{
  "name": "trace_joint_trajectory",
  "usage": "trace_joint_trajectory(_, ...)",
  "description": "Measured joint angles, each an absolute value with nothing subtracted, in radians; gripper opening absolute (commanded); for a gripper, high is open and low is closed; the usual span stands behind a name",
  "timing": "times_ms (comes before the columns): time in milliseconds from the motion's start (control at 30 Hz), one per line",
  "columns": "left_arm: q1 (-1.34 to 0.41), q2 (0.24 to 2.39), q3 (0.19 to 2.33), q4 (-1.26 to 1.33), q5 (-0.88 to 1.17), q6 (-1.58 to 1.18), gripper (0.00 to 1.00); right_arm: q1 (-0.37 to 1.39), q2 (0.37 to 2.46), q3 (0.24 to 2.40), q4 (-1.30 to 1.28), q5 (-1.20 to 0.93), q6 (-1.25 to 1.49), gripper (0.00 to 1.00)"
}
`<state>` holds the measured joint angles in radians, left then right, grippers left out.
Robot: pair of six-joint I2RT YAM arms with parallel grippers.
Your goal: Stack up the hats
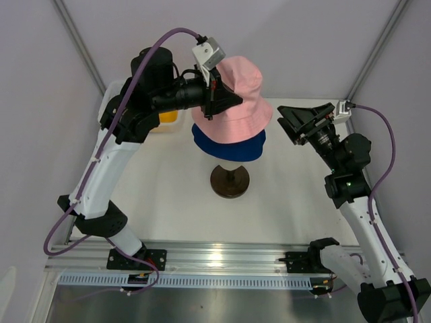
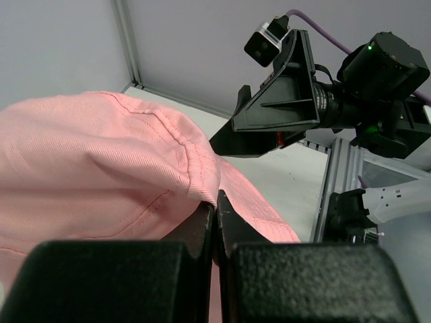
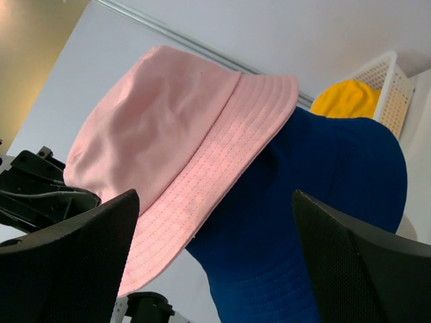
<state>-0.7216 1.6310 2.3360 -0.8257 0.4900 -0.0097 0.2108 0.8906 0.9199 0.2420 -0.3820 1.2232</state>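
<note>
The pink hat (image 1: 236, 101) hangs tilted over the dark blue hat (image 1: 229, 147), which sits on the mannequin head. My left gripper (image 1: 214, 94) is shut on the pink hat's crown edge (image 2: 202, 178) at its left side. My right gripper (image 1: 296, 121) is open and empty, a little right of the hats, facing them. The right wrist view shows the pink hat (image 3: 175, 141) lying over the dark blue hat (image 3: 316, 202). The yellow-orange hat (image 3: 347, 97) lies in the basket behind. The light blue hat is out of view.
The mannequin's dark round stand (image 1: 229, 180) sits mid-table. The white mesh basket (image 3: 390, 84) stands at the back left, mostly hidden behind my left arm in the top view. The right arm (image 2: 337, 94) shows across from the left wrist camera.
</note>
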Motion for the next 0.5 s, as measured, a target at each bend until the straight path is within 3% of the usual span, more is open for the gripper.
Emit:
trace_joint_trajectory(300,-0.731,1.631,2.324,-0.822,0.468,-0.007,0.01,0.262,0.951,0.923,0.278,-0.366,1.231,0.70)
trace_joint_trajectory(500,-0.745,1.631,2.293,-0.820,0.454,-0.007,0.01,0.288,0.987,0.946,0.300,-0.344,1.242,0.59)
